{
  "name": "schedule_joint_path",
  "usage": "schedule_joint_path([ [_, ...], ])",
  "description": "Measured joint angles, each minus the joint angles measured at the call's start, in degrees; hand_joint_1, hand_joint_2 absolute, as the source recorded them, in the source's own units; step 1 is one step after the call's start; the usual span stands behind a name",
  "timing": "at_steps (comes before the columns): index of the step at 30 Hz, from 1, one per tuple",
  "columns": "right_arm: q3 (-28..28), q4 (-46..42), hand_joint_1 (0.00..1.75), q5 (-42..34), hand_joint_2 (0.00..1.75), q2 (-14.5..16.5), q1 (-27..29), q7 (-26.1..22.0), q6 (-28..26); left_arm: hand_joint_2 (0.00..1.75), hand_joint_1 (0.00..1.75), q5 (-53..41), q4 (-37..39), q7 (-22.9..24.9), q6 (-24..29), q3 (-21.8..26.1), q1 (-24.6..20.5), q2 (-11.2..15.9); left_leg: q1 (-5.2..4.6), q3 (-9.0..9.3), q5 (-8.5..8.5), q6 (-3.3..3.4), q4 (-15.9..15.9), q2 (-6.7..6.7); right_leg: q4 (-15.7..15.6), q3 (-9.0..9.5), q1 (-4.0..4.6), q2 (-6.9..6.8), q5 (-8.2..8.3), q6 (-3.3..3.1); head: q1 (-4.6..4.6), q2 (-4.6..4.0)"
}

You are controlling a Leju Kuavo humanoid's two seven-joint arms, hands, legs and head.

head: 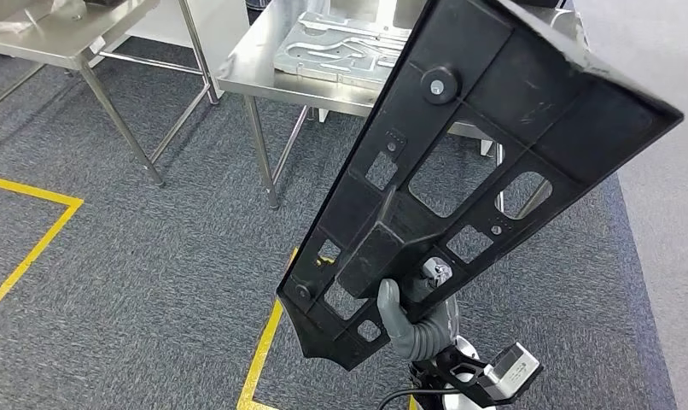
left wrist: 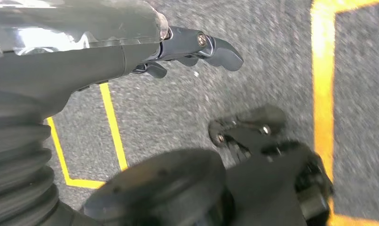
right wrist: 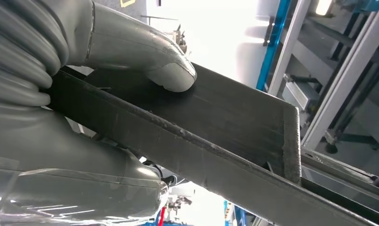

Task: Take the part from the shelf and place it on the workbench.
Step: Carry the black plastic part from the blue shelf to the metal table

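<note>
The right hand [right wrist: 79, 122] grips the black part [right wrist: 216, 127], a flat dark panel with a thick edge turned toward the camera. The grey thumb [right wrist: 145, 56] presses on the panel's broad face, and the rest of the hand, with its ribbed cover, lies against the opposite side, so the part is clamped between them. Beyond the part's far end stand a blue upright [right wrist: 274, 42] and pale metal frame bars [right wrist: 333, 89], against bright light.
</note>
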Motion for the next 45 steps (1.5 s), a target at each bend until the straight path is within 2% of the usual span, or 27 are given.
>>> schedule_joint_path([
  [2,0.2,-0.2,1.75,-0.2,1.75,0.0,-0.4,0.4,-0.2,1.75,0.00,-0.1,0.0,0.3,0.1,0.2,0.0,0.0,0.10,0.01,0.18,0.65,-0.3,0.30,3.9,-1.86,-0.10,-1.31,-2.34,0.53,0.17,-0.01],
  [4,0.3,-0.2,1.75,-0.3,1.75,-0.1,-0.8,0.7,-0.2,1.75,0.00,-0.1,0.0,0.6,0.3,0.4,0.0,0.0,0.00,-0.01,0.14,0.91,-0.3,0.64,11.2,-5.49,-0.18,-2.14,-5.59,0.89,0.27,-0.01],
  [5,0.4,-0.2,1.75,-0.4,1.75,-0.2,-0.9,0.8,-0.2,1.75,0.00,-0.1,0.0,0.7,0.4,0.6,0.1,0.0,-0.05,0.02,0.09,0.96,-0.3,0.81,14.0,-7.00,-0.20,-2.25,-6.34,0.95,0.27,0.00],
  [6,0.4,-0.2,1.75,-0.4,1.75,-0.3,-0.9,0.8,-0.2,1.75,0.00,-0.1,0.0,0.8,0.5,0.7,0.1,0.0,-0.09,0.10,0.02,0.98,-0.3,0.93,15.2,-7.70,-0.21,-2.30,-6.07,0.90,0.27,0.00],
  [7,0.5,-0.2,1.75,-0.5,1.75,-0.3,-0.9,0.8,-0.2,1.75,0.00,-0.1,0.0,0.9,0.5,0.8,0.1,0.0,-0.14,0.25,-0.08,0.97,-0.3,1.00,13.9,-7.23,-0.18,-2.33,-4.66,0.70,0.27,0.00],
  [9,0.6,-0.2,1.75,-0.6,1.75,-0.4,-1.1,0.9,-0.2,1.75,0.00,-0.1,0.0,0.9,0.5,0.9,0.0,-0.1,-0.20,0.70,-0.36,0.84,-0.4,1.07,6.8,-3.80,0.12,-2.52,-0.68,-0.14,0.27,0.00],
  [10,0.7,-0.2,1.75,-0.7,1.75,-0.4,-1.3,0.9,-0.2,1.75,0.00,-0.1,0.0,0.9,0.5,0.9,0.0,-0.2,-0.31,0.90,-0.51,0.70,-0.4,1.11,3.3,-1.99,0.38,-2.73,0.59,-0.63,0.23,0.00],
  [11,0.7,-0.2,1.75,-0.7,1.75,-0.5,-1.4,1.0,-0.2,1.75,0.00,-0.1,0.0,0.9,0.5,0.9,0.0,-0.3,-0.31,1.01,-0.58,0.48,-0.5,1.16,0.8,-0.83,0.66,-2.89,1.11,-1.06,0.26,0.00],
  [13,0.8,-0.2,1.75,-0.8,1.75,-0.5,-1.6,1.1,-0.2,1.75,0.00,-0.1,0.0,0.8,0.5,1.0,-0.1,-0.4,-0.32,1.20,-0.62,-0.09,-0.9,1.31,-0.7,-0.18,1.03,-2.94,0.87,-1.62,0.31,0.00],
  [16,1.0,-0.3,1.75,-0.9,1.75,-0.5,-1.6,1.2,-0.2,1.75,0.00,-0.1,0.0,0.7,0.5,1.2,-0.3,-0.4,-0.41,1.38,-1.37,-0.94,-0.4,1.29,-2.6,1.08,0.50,-2.66,1.17,-2.23,0.27,0.00],
  [17,1.1,-0.3,1.75,-0.9,1.75,-0.5,-1.7,1.2,-0.2,1.75,0.00,-0.1,0.0,0.7,0.5,1.2,-0.3,-0.4,-0.45,0.42,-2.45,-1.12,1.7,1.14,-3.3,1.67,0.29,-2.65,1.24,-2.43,0.21,0.00],
  [19,1.3,-0.3,1.75,-0.9,1.75,-0.5,-1.7,1.4,-0.2,1.75,0.00,-0.1,0.0,0.7,0.5,1.3,-0.3,-0.4,-0.37,-3.48,-5.35,-1.35,8.8,0.92,-3.5,2.33,0.29,-2.64,0.92,-2.77,0.12,0.00],
  [20,1.4,-0.3,1.75,-0.9,1.75,-0.5,-1.7,1.5,-0.2,1.75,0.00,-0.1,0.0,0.7,0.5,1.3,-0.3,-0.4,-0.36,-5.55,-6.20,-1.48,12.1,0.90,-3.5,2.52,0.33,-2.57,0.64,-2.88,0.13,0.00],
  [21,1.4,-0.3,1.75,-0.9,1.75,-0.5,-1.6,1.5,-0.2,1.75,0.00,-0.1,0.0,0.7,0.5,1.4,-0.3,-0.4,-0.36,-6.88,-5.98,-1.58,13.7,0.90,-3.4,2.75,0.36,-2.45,0.33,-2.89,0.13,0.00],
  [22,1.4,-0.3,1.75,-0.9,1.75,-0.5,-1.6,1.5,-0.2,1.75,0.00,0.0,0.0,0.8,0.5,1.4,-0.3,-0.4,-0.35,-7.15,-4.60,-1.62,13.2,0.90,-3.3,3.08,0.36,-2.28,-0.02,-2.84,0.13,0.00],
  [23,1.5,-0.3,1.75,-0.9,1.75,-0.5,-1.6,1.5,-0.1,1.75,0.00,-0.1,0.0,0.8,0.5,1.5,-0.3,-0.4,-0.34,-6.34,-2.28,-1.58,10.6,0.89,-3.1,3.51,0.35,-2.08,-0.45,-2.73,0.13,0.00],
  [25,1.5,-0.3,1.75,-0.9,1.75,-0.5,-1.6,1.5,-0.1,1.75,0.00,-0.1,0.0,1.0,0.5,1.6,-0.2,-0.4,-0.44,-3.31,1.71,-1.20,3.3,0.79,-2.8,4.29,0.41,-1.77,-1.39,-2.31,0.15,0.00],
  [26,1.6,-0.3,1.75,-0.9,1.75,-0.5,-1.6,1.5,-0.1,1.75,0.00,-0.1,0.0,1.0,0.5,1.7,-0.1,-0.4,-0.52,-2.20,2.46,-0.88,0.9,0.72,-2.6,4.46,0.47,-1.65,-1.74,-2.01,0.14,0.00],
  [31,1.6,-0.4,1.75,-1.0,1.75,-0.6,-1.7,1.5,0.0,1.75,0.00,-0.1,0.0,1.0,0.5,1.7,0.0,-0.4,-0.36,-0.74,1.84,0.61,-1.3,0.53,-0.8,4.14,0.59,-1.79,-2.58,-0.55,0.31,0.00],
  [33,1.6,-0.4,1.75,-1.0,1.75,-0.6,-1.8,1.5,0.0,1.75,0.00,-0.1,0.0,1.0,0.5,1.7,0.0,-0.4,-0.20,-0.04,1.54,1.09,-1.6,0.57,4.3,1.31,0.32,-2.06,-4.67,0.07,0.48,0.00],
  [35,1.6,-0.3,1.75,-1.0,1.75,-0.8,-1.8,1.5,0.1,1.75,0.00,-0.1,0.0,1.0,0.5,1.8,-0.1,-0.4,-0.21,0.42,1.06,1.27,-1.6,0.59,11.4,-3.43,0.02,-2.18,-6.91,0.54,0.56,0.00],
  [36,1.6,-0.3,1.75,-1.0,1.75,-0.8,-1.7,1.5,0.1,1.75,0.00,-0.1,0.0,1.0,0.5,1.8,0.0,-0.4,-0.21,0.74,0.76,1.22,-1.6,0.57,13.4,-5.20,-0.10,-2.23,-6.94,0.68,0.55,0.00],
  [37,1.6,-0.3,1.75,-1.0,1.75,-0.9,-1.7,1.5,0.1,1.75,0.00,-0.1,0.0,1.0,0.5,1.8,0.0,-0.4,-0.21,1.18,0.41,1.14,-1.6,0.56,13.3,-5.98,-0.18,-2.29,-5.82,0.70,0.56,0.00],
  [38,1.6,-0.3,1.75,-1.0,1.75,-0.9,-1.7,1.5,0.1,1.75,0.00,-0.1,0.0,1.0,0.5,1.8,0.1,-0.4,-0.21,1.77,0.02,1.03,-1.6,0.53,11.1,-5.66,-0.23,-2.36,-3.65,0.58,0.56,0.00],
  [40,1.6,-0.3,1.75,-1.0,1.75,-1.0,-1.7,1.5,0.1,1.75,0.00,-0.1,0.0,1.0,0.5,1.8,0.2,-0.5,-0.20,2.95,-0.77,0.72,-1.8,0.54,3.9,-3.31,-0.08,-2.62,1.21,0.00,0.53,0.00],
  [42,1.6,-0.3,1.75,-1.0,1.75,-1.0,-1.8,1.5,0.1,1.75,0.00,-0.1,0.0,0.9,0.5,1.8,0.1,-0.6,-0.19,3.37,-1.22,0.17,-2.1,0.58,-0.7,-2.02,0.46,-2.97,2.49,-0.84,0.45,0.00],
  [45,1.7,-0.3,1.75,-1.0,1.75,-1.0,-1.8,1.5,0.1,1.75,0.00,-0.1,0.0,0.9,0.5,1.8,-0.1,-0.6,-0.31,4.09,-1.13,-1.04,-2.1,0.78,-1.9,-1.23,0.65,-2.83,2.36,-2.04,0.40,0.00],
])
